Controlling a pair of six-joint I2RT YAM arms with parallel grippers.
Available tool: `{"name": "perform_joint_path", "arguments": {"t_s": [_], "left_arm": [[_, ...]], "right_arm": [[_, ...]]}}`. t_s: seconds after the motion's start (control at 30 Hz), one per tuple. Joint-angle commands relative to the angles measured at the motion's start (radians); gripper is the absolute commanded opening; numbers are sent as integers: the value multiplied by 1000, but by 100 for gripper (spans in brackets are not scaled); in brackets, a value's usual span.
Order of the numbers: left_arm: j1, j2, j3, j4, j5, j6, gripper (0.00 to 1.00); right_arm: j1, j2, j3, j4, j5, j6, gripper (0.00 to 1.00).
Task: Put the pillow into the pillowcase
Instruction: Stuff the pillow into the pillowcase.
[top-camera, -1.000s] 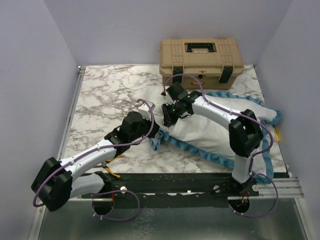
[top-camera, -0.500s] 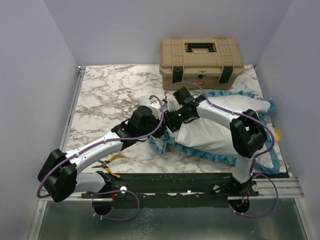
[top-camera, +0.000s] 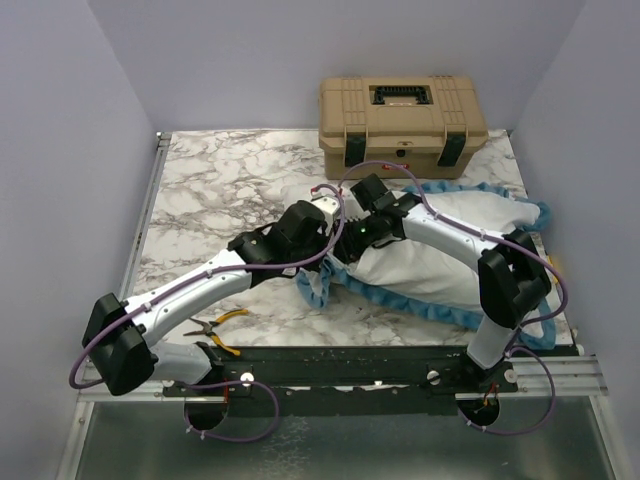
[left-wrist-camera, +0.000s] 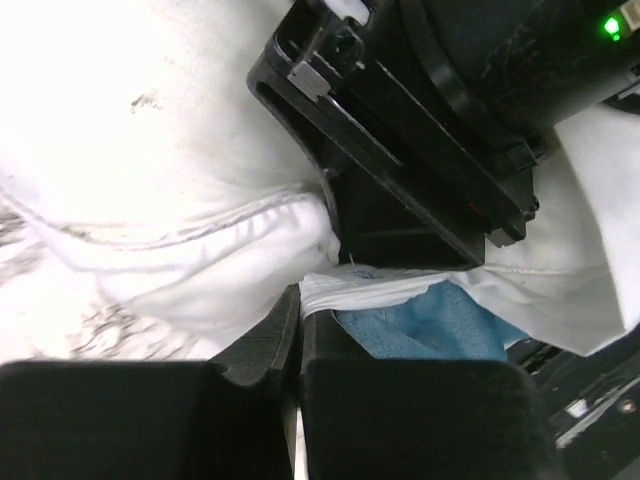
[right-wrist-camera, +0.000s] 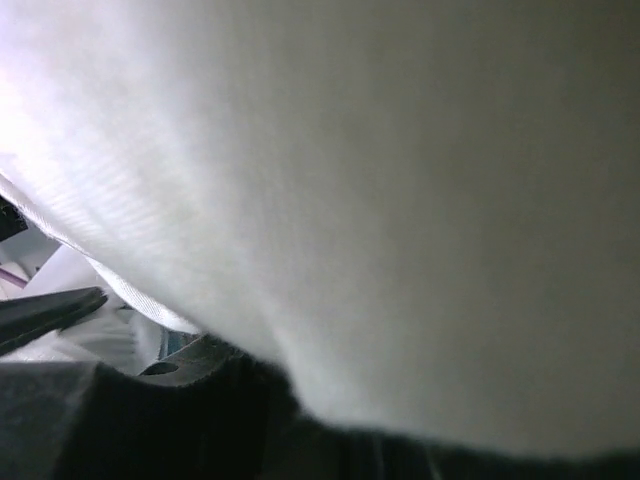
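Observation:
The pillowcase (top-camera: 405, 298) lies at the table's right, white side showing, blue frill round its rim. A plump white bulk, the pillow (top-camera: 440, 250), fills it; how much the case covers I cannot tell. My left gripper (top-camera: 322, 214) is at the case's left mouth, shut on the thin white edge with blue frill (left-wrist-camera: 440, 322), pinched at the fingertips (left-wrist-camera: 298, 300). The pillow (left-wrist-camera: 150, 120) bulges above them. My right gripper (top-camera: 353, 237) presses into the same mouth. White cloth fills its view over one dark finger (right-wrist-camera: 130, 400), and the gripper (right-wrist-camera: 300, 385) is part open against the pillow.
A tan hard case (top-camera: 403, 120) stands at the table's back edge, just behind the arms. Yellow-handled pliers (top-camera: 215, 325) lie near the front edge by the left arm's base. The marble tabletop (top-camera: 210, 190) lies to the left.
The right gripper has moved a little toward the front. The left gripper has stayed nearly in place with the case's edge, and the mouth has bunched up around the right gripper.

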Motion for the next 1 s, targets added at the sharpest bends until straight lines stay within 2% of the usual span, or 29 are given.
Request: {"name": "perform_joint_path", "arguments": {"t_s": [0.0, 0.13, 0.2, 0.27, 0.47, 0.57, 0.7, 0.77, 0.83, 0.87, 0.97], "left_arm": [[-15, -16, 201, -18, -435, 142, 0], [-121, 81, 373, -123, -620, 253, 0], [-158, 138, 464, -159, -667, 284, 0], [-175, 181, 504, -150, -628, 292, 0], [-255, 249, 577, 14, -448, 326, 0], [-270, 229, 530, 117, -301, 349, 0], [-271, 178, 431, 123, -366, 277, 1], [-271, 128, 358, 101, -395, 224, 4], [-270, 64, 274, 77, -444, 152, 12], [-270, 28, 236, 55, -476, 105, 21], [-267, -70, 145, -29, -534, -27, 57]], "right_arm": [[18, 65, -82, -376, 118, -2, 30], [19, 89, -86, -365, 69, -43, 30], [21, 94, -78, -349, 34, -68, 30], [22, 101, -76, -323, -42, -95, 30], [25, 143, -114, -209, -295, -96, 31], [25, 165, -155, -158, -374, -74, 32], [25, 206, -177, -162, -369, -61, 33], [25, 226, -183, -164, -366, -56, 33], [24, 235, -192, -159, -358, -48, 33], [24, 239, -195, -155, -359, -46, 33], [24, 246, -196, -153, -361, -45, 33]]}}
